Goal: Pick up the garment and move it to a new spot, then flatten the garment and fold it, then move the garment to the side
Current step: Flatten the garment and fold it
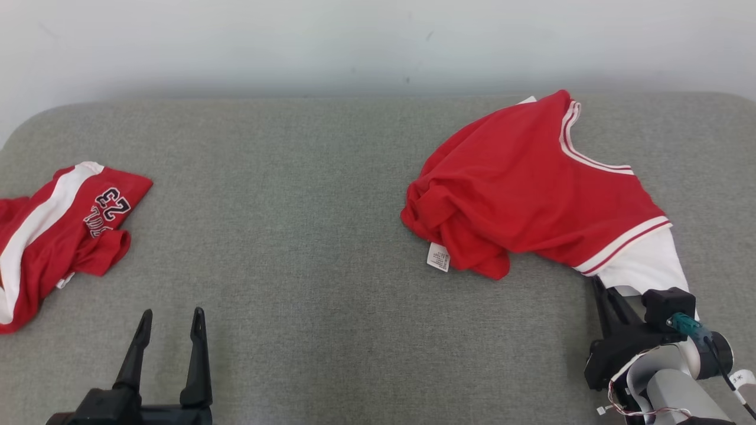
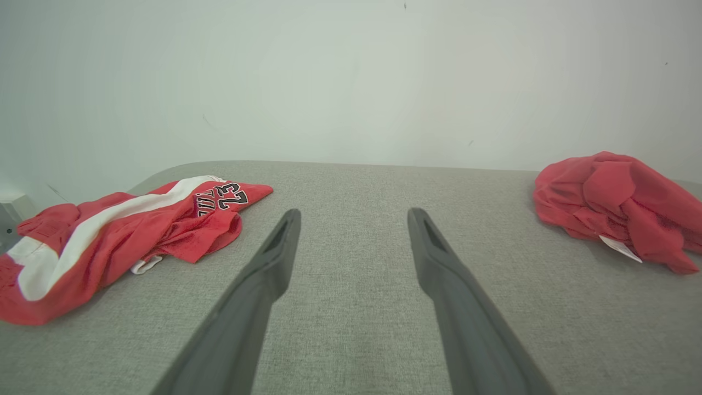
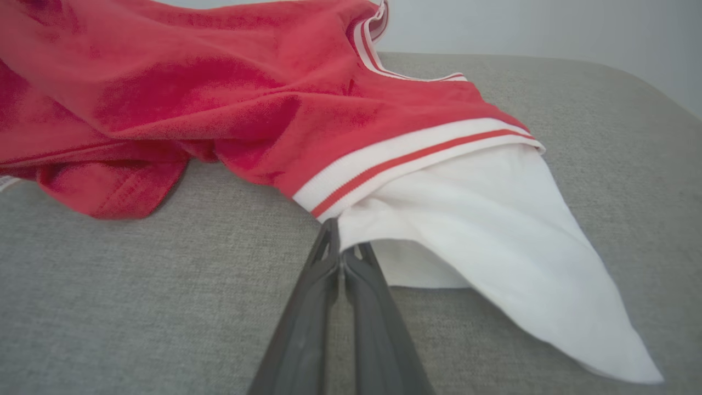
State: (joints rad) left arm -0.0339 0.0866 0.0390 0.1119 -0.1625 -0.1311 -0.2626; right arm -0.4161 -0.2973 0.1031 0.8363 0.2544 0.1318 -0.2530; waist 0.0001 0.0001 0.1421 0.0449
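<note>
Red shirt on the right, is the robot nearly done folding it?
No, just starting. Nothing looks done: the red shirt lies crumpled. In hand: the right gripper is shut on its white edge; the left gripper hangs open. Left: lifting, moving, flattening, folding, setting aside.

You see red sports garment [image 1: 59, 236], white stripe, number 23, crumpled at left edge of grey fabric-covered table [image 1: 295, 265]; pale wall [image 1: 236, 41] behind.

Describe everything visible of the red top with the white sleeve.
The red knit top with a white sleeve lies crumpled on the grey fabric surface, at the robot's right. White-and-red striped ribbing edges its neckline and armhole; a white care label sticks out. The right pincer is shut on the sleeve's edge.
</note>
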